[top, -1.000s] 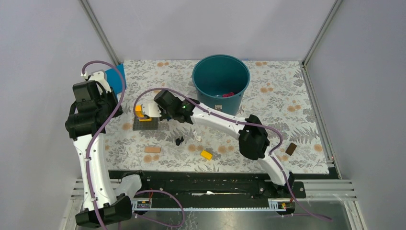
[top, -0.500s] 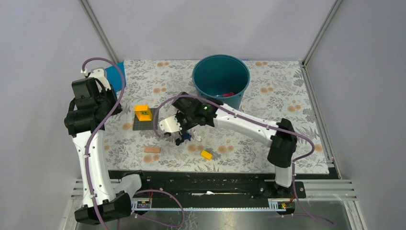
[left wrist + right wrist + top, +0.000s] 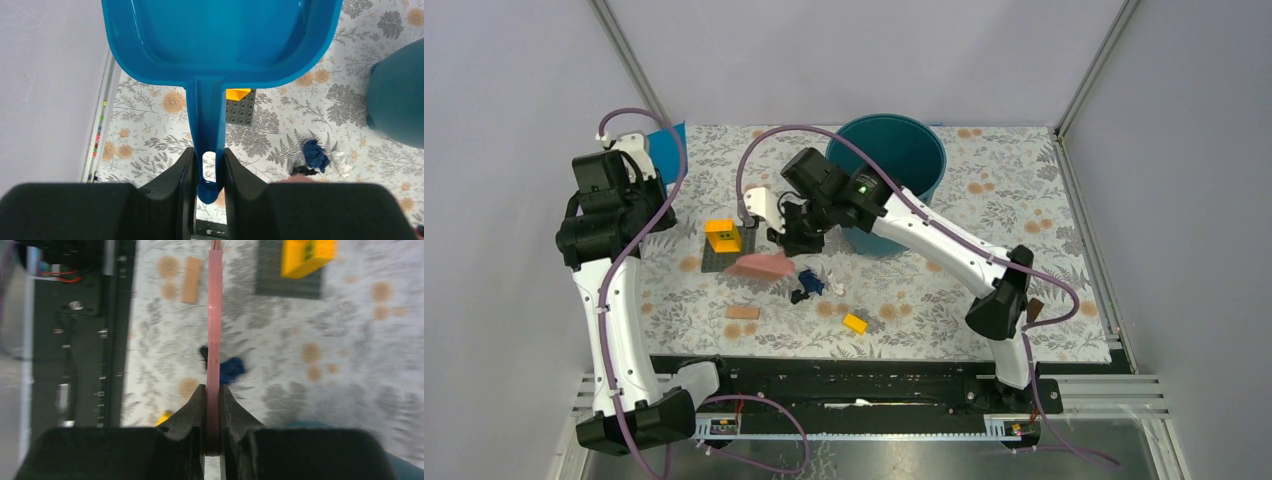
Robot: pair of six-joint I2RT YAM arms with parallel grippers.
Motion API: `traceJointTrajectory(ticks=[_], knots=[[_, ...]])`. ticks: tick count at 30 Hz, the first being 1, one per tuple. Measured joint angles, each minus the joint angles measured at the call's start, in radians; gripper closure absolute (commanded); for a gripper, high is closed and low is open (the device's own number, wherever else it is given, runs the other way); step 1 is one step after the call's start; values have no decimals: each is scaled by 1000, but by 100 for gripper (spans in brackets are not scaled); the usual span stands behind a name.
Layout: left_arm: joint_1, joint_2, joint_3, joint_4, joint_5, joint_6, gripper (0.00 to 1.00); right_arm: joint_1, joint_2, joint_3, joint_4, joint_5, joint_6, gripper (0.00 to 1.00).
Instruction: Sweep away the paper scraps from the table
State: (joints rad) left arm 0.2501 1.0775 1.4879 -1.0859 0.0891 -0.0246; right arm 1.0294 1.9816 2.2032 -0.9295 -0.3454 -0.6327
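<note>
- Three paper scraps (dark blue, black, white) lie mid-table, just right of the pink brush clamped in the right gripper. The blue dustpan is well apart, far left.
- Left wrist: left gripper pinches the dustpan handle; the scraps lie to its right.
- Right wrist: the brush is edge-on, with the blue scrap beside it.

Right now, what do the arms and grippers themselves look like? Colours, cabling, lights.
Left arm and right arm match: white link shells, bulky black joint housings, black bases. A purple cable loops loosely along each. A green light glows on the right arm's wrist housing. Left gripper and right gripper have plain matte black fingers; no markings readable.
</note>
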Motion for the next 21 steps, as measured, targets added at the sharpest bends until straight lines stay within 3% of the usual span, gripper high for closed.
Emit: traceJointTrajectory(ticks=[4, 13, 21], knots=[[0, 32, 46, -25, 0, 91, 100, 0, 52, -23, -52, -85, 122, 100], [0, 103, 78, -159, -37, 531, 100, -6, 58, -166, -72, -79, 281, 100], [0, 134, 120, -301, -24, 870, 100, -38, 58, -258, -8, 146, 436, 100]])
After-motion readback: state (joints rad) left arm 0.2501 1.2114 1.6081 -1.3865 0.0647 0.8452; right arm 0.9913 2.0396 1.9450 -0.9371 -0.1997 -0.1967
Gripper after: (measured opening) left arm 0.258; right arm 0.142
